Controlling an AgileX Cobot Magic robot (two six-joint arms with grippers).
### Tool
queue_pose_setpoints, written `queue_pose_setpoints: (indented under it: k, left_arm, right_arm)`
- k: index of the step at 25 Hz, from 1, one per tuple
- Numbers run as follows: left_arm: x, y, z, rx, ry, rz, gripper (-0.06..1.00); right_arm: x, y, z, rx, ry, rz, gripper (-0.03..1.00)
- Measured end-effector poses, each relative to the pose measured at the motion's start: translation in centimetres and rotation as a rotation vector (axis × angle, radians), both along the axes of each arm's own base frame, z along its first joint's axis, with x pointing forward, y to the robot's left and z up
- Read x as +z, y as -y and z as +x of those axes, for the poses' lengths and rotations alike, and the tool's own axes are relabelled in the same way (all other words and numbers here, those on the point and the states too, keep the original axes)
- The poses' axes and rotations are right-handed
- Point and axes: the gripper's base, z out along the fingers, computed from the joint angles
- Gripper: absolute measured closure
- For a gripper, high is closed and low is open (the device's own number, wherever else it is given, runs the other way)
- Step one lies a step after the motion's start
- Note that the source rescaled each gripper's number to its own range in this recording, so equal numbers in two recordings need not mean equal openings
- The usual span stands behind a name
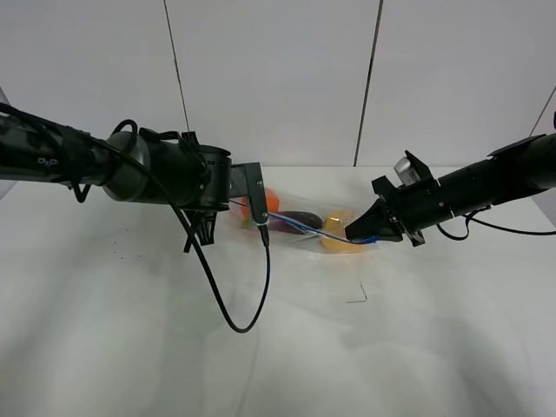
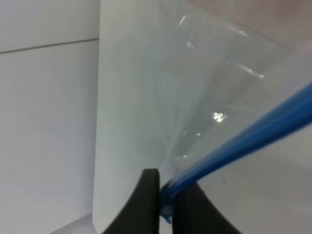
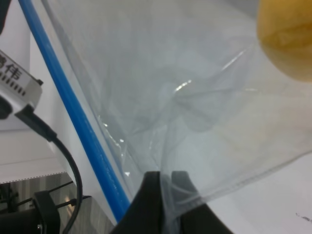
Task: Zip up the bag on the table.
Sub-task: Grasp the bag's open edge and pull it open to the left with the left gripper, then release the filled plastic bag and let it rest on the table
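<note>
Left pincer (image 2: 165, 197) pinches blue zipper strip (image 2: 243, 141) of bag (image 1: 304, 228), mid-frame on table (image 1: 130, 347); right pincer (image 3: 168, 195) pinches its clear film. White label (image 3: 17, 80) partly reads 伟.

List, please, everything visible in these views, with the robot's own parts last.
bag: one, clear plastic, at the table's far middle, between the grippers
zipper strip: one, blue, along the bag's edge
orange: one, orange, inside the bag, left end
eggplant: one, purple, inside the bag, middle
yellow fruit: one, yellow, inside the bag, right end
table: one, white, under everything
cable: one, black, hanging from the left arm
left gripper: one, black, shut on the bag's zipper strip end
right gripper: one, black, shut on the bag's clear plastic
</note>
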Motion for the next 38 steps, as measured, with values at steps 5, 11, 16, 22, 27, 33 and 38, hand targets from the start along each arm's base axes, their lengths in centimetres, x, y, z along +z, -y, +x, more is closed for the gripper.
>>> queue_pose_setpoints:
  k: [5, 11, 16, 22, 27, 33, 38]
  left_arm:
    - [0.0, -0.7, 0.5, 0.014, -0.003, -0.011, 0.94]
    - [-0.1, -0.9, 0.7, 0.014, -0.006, -0.025, 0.94]
    - [-0.1, -1.1, 0.8, 0.03, -0.003, -0.033, 0.87]
    - [-0.1, -2.2, 1.0, 0.13, 0.002, -0.055, 0.25]
    - [-0.1, -2.4, 1.0, 0.169, 0.009, -0.078, 0.08]
    - [-0.2, -2.5, 0.9, 0.196, -0.003, -0.085, 0.06]
    - [-0.2, -2.4, 0.8, 0.2, -0.009, -0.099, -0.03]
  right_arm:
    - [0.0, 0.0, 0.0, -0.002, -0.001, 0.004, 0.97]
    - [0.1, 0.0, 0.1, -0.008, -0.001, 0.01, 0.97]
    - [0.0, 0.0, 0.0, 0.001, -0.001, 0.001, 0.97]
    - [-0.2, 0.2, -0.2, 0.022, -0.002, -0.021, 0.97]
    - [-0.2, 0.2, -0.2, 0.024, -0.002, -0.022, 0.97]
    - [-0.2, 0.2, -0.2, 0.024, -0.002, -0.022, 0.97]
    - [-0.2, 0.2, -0.2, 0.025, -0.002, -0.021, 0.97]
